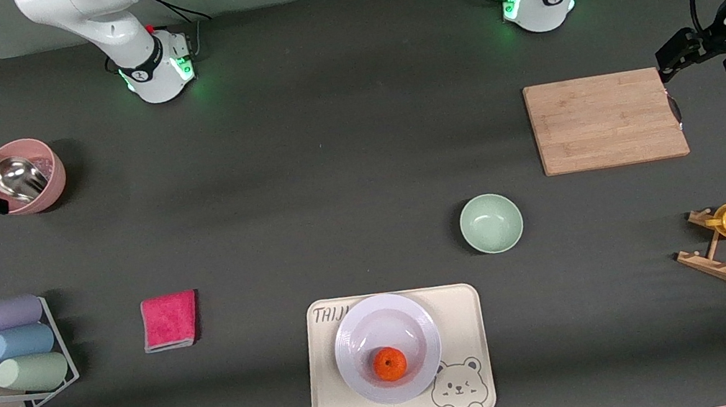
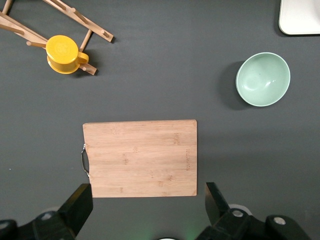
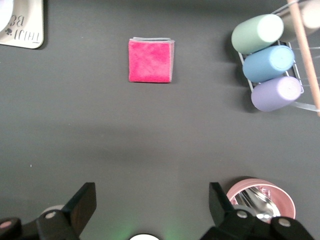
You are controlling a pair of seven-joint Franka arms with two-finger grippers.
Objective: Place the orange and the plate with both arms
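Across the dark desk (image 1: 342, 163), sitting done: orange (image 1: 389, 364) in plate (image 1: 388, 347) on bear tray (image 1: 457, 312). Both empty, gaping wide: left claw (image 2: 147, 205) over cutting board (image 1: 605, 120), right claw (image 3: 150, 202) beside pink bowl (image 1: 43, 183). Keeping clear, avoiding nudging anything.

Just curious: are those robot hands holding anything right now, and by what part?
Nothing is held. Left gripper and right gripper are both open and empty.

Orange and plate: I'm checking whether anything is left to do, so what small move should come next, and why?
Probably none beyond staying parked. The orange sits in the plate, which rests on the bear-printed tray. Both hands are open and away from them: the left hand by the cutting board, the right hand by the pink bowl.
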